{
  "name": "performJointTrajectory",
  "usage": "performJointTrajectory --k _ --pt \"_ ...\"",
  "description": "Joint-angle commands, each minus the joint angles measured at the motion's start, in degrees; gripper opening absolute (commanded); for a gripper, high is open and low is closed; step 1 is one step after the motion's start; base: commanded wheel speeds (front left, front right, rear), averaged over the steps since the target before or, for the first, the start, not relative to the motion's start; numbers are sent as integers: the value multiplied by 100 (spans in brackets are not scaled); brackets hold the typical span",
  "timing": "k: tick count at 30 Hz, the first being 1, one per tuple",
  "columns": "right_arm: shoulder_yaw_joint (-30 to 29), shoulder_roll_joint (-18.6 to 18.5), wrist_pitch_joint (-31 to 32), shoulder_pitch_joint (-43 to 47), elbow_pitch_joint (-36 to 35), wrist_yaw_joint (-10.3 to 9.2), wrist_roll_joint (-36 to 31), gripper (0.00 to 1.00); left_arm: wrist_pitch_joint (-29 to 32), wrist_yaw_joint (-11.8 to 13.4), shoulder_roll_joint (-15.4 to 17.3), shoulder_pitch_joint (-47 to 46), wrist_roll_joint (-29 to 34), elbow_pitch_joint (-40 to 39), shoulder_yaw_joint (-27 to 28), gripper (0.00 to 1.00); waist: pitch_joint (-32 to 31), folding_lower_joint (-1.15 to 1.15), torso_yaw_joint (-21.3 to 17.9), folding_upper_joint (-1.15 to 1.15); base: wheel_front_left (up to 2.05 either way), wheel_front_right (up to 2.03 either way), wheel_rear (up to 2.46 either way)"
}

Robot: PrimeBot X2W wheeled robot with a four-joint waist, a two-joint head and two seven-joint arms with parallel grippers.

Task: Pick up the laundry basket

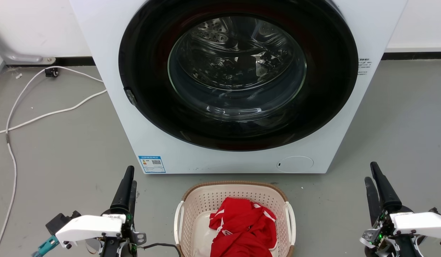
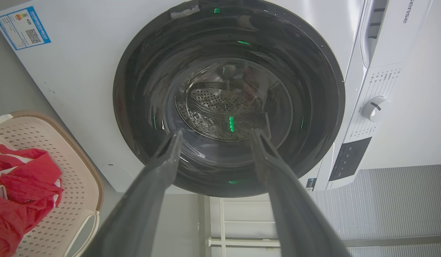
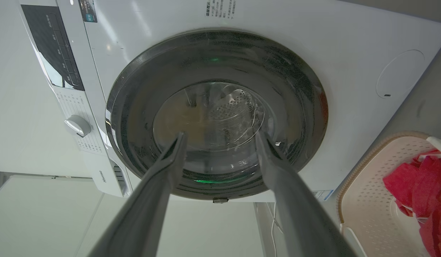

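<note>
Barely started tbh: the cream perforated plastic laundry basket (image 1: 213, 198) with the brown rim sits untouched between the left gripper (image 1: 131, 176) and right gripper (image 1: 371, 172), both with fingers spread, holding nothing.

Left gripper (image 1: 131, 177) is raised, both long dark fingers (image 2: 160, 171) spread wide apart and gripping nothing; just behind it the white wrist housing (image 1: 88, 226) lies nearly level, angled outward; right gripper (image 1: 370, 172) mirrors it, fingers (image 3: 167, 171) parted and bare; behind that one sits its own white wrist shell (image 1: 418, 219), with a green light (image 1: 381, 217) glowing beside the finger bases.
</note>
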Motion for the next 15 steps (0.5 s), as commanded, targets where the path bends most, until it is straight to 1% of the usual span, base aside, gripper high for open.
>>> performJointTrajectory --k 1,3,4,15 --pt "37 -72 -93 -53 -132 1 -284 100 -84 -5 22 -101 272 -171 -61 100 3 0 -1 0 0 0 0" --pt "38 -80 -142 -45 -149 1 -569 100 -133 -5 21 -92 506 -224 -91 100 3 0 0 0 0 0 0" --pt "38 -80 -142 -45 -149 1 -569 100 -133 -5 21 -92 506 -224 -91 100 3 0 0 0 0 0 0" --pt "41 -31 -391 27 -400 1 -2628 100 -378 10 19 -14 2214 -478 -202 100 3 0 -3 0 0 0 0"
